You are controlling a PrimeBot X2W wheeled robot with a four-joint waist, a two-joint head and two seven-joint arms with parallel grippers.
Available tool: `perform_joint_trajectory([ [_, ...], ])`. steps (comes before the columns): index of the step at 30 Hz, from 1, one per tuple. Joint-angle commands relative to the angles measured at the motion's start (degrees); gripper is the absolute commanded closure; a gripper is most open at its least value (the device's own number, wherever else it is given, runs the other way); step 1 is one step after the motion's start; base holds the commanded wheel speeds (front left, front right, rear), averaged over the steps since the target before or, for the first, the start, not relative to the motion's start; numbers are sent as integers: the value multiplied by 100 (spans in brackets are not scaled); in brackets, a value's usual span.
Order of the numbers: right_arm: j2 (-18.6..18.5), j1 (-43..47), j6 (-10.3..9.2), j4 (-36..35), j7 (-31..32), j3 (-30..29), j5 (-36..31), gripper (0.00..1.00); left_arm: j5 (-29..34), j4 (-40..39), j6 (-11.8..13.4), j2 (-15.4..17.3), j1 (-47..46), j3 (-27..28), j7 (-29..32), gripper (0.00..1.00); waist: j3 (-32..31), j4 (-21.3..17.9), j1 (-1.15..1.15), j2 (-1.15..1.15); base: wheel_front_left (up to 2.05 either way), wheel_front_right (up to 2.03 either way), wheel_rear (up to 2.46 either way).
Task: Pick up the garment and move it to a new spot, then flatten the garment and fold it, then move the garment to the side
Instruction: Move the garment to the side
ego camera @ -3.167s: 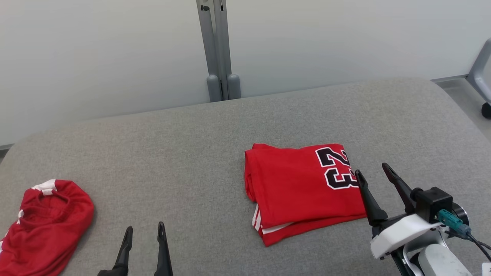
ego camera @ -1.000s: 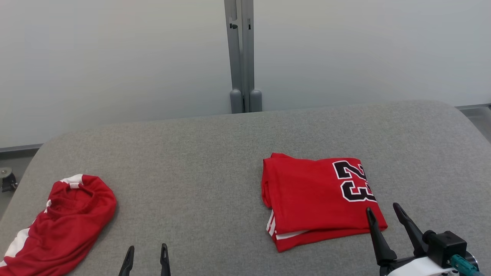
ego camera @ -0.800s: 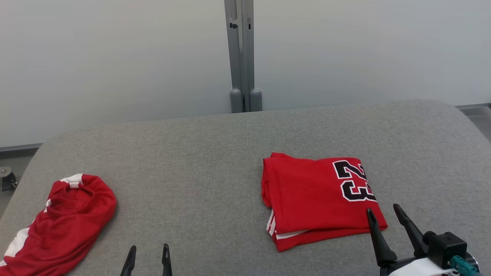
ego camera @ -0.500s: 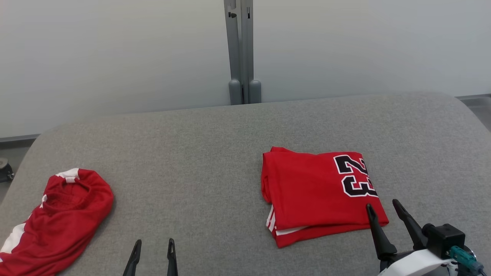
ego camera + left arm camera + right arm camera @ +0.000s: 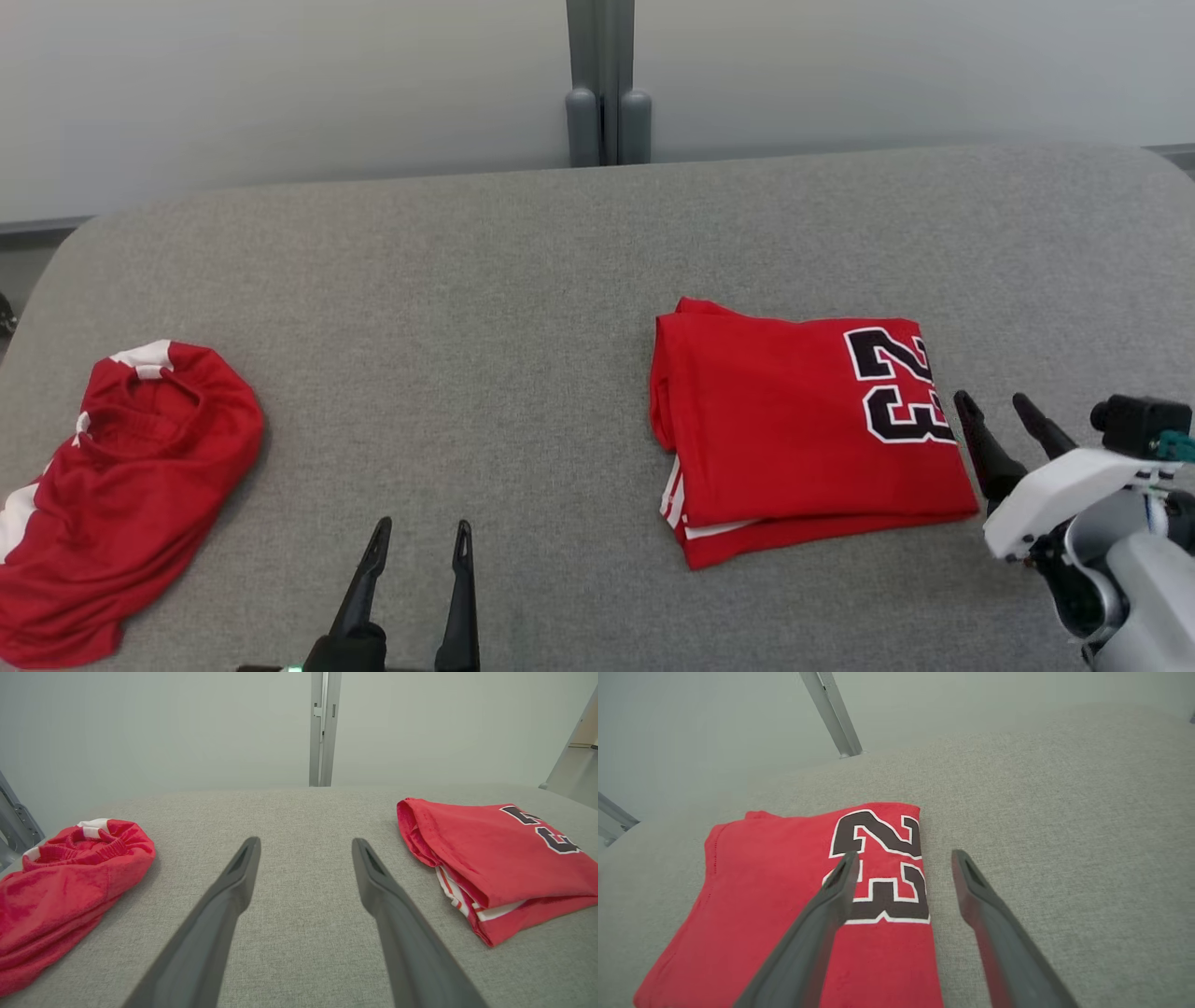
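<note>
Left jaws open, empty; right jaws too, over right edge of folded shirt (image 5: 803, 429). Go low, pinch all layers, slide along tabletop (image 5: 467, 308), keep fold intact.

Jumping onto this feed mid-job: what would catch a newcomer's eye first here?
A neatly folded red jersey with a black 23 lies right of centre on the grey table, the open right gripper at its right edge. At the table's left edge sits a crumpled red garment with white trim. The left gripper, open and empty, points over bare table between them.
</note>
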Motion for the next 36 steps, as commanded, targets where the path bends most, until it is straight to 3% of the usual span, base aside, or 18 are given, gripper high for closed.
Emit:
perform_joint_trajectory([
  [1,-136,-184,-9,75,157,61,182,0,5,-2,14,13,-162,-38,-19,0,308,114,0,0,0,0,0],
  [12,-744,-890,-9,546,1419,715,1425,0,113,93,-111,13,-707,-188,-19,0,920,288,0,0,0,0,0],
  [13,-760,-914,-9,580,1437,777,1481,13,123,103,-120,13,-726,-200,-19,0,961,292,0,0,0,0,0],
  [14,-768,-950,-8,596,1416,860,1537,52,149,114,-120,13,-757,-209,-19,0,1004,293,0,0,0,0,0],
  [15,-775,-974,-9,621,1397,927,1581,84,159,115,-124,13,-779,-216,-19,0,1044,291,0,0,0,0,0],
  [16,-812,-990,-9,640,1415,1045,1622,100,181,120,-137,13,-806,-227,-19,0,1091,293,0,0,0,0,0],
  [27,-1848,-2025,-11,475,899,1453,1741,100,397,-98,-249,26,-1111,-157,-18,0,1859,23,0,0,0,0,0],
  [36,-2653,-3366,-10,737,667,1264,1756,100,827,-771,-303,271,-1692,-223,-17,0,3044,-412,0,0,0,0,0],
])
